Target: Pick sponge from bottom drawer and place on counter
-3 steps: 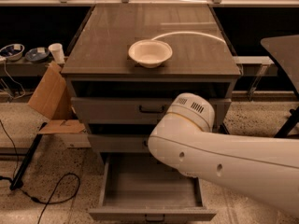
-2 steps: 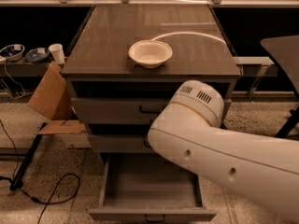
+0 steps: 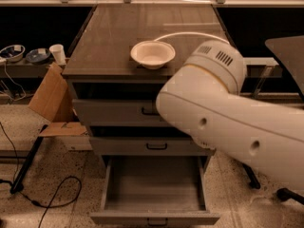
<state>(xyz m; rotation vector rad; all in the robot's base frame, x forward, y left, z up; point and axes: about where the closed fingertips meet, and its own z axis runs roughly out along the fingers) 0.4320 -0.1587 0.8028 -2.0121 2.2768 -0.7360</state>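
The bottom drawer [image 3: 154, 217] stands pulled out. The part of its floor that shows is bare, and no sponge can be seen there. Nor is it on the counter [image 3: 109, 42] above the drawer, where only a cream bowl [image 3: 152, 54] sits. The white robot arm [image 3: 228, 122] crosses above the drawer's right side, covering part of the two shut drawers over it. The gripper is out of sight, so I cannot tell its state, or where the sponge is now. The step in hand looks like the lift of the sponge. If so, the gripper must next set it down on the counter.
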